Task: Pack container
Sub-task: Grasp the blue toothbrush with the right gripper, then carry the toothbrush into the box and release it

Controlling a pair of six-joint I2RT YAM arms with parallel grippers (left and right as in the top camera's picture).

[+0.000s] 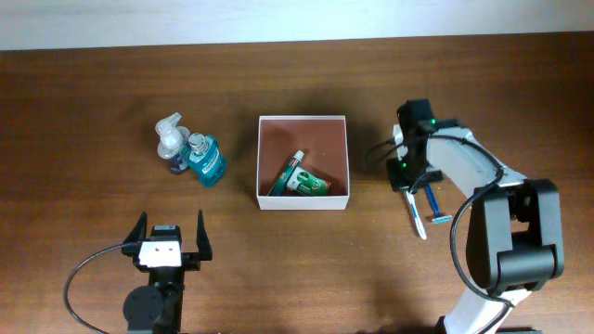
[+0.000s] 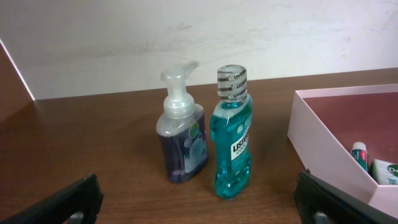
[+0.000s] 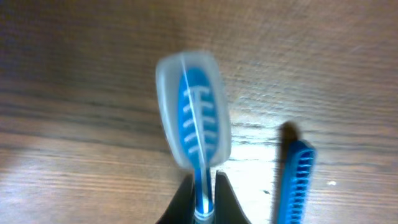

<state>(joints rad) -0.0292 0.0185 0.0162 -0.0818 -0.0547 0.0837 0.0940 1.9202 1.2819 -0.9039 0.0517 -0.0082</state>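
While the left tool (image 1: 171, 234) is hovering wide open and empty, the right tool (image 3: 201, 196) is clamping the handle of a capped blue toothbrush (image 3: 193, 112) just right of the container (image 1: 303, 119), which is sitting mid-tabletop (image 1: 93, 102).

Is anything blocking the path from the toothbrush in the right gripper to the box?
Nothing visible. Only bare brown wooden table lies between the blue clear-capped toothbrush in the right gripper and the square white-walled container.
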